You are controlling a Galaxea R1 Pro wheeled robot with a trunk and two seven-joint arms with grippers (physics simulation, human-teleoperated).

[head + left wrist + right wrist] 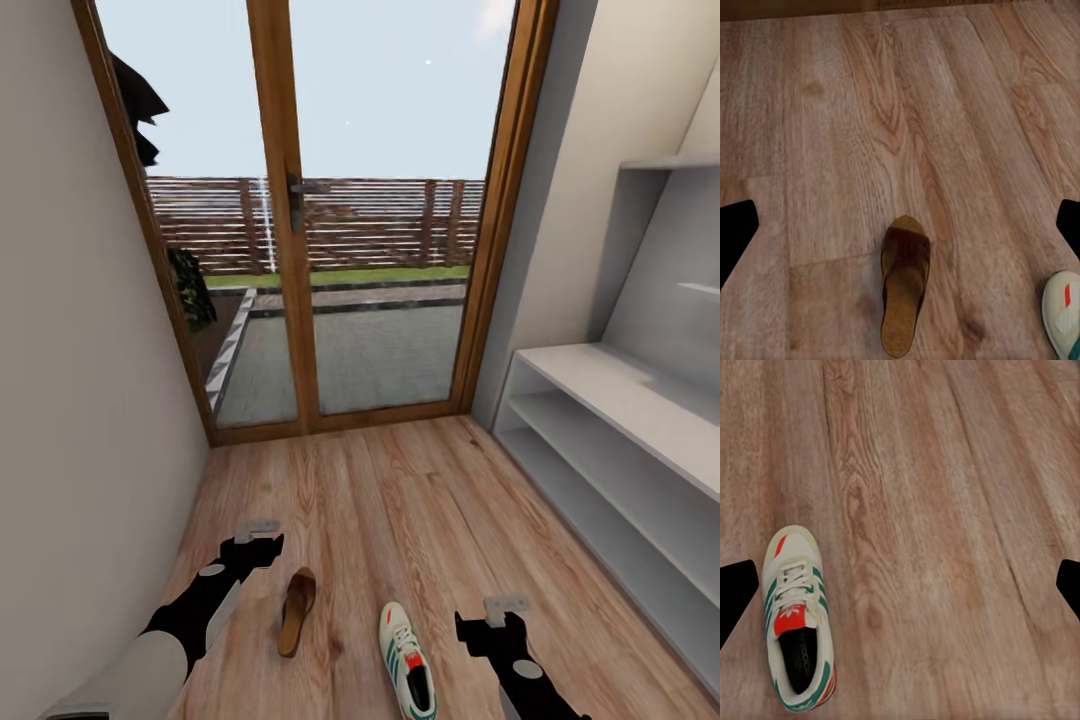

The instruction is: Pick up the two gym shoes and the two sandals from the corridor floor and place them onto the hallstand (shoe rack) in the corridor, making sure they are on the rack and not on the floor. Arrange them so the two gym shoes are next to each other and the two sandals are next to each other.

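Colours and patterns: corridor, footwear, rack

Corridor floor (400,500): light brown wood planks with darker grain and knots. Sandal (296,609): dark brown strap, tan insole. Gym shoe (407,673): cream-white upper, white laces, green side stripes, red-orange tongue and toe marks, black interior. Hallstand (640,400): pale grey shelves and back panel. Door frame (280,200): honey-brown wood. Fence (390,225): brown horizontal slats.

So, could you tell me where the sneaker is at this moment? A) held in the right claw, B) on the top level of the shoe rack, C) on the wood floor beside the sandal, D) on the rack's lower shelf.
C: the sneaker lies flat on the wood floor, apart from the sandal, while the shoe rack stands bare at the right wall.
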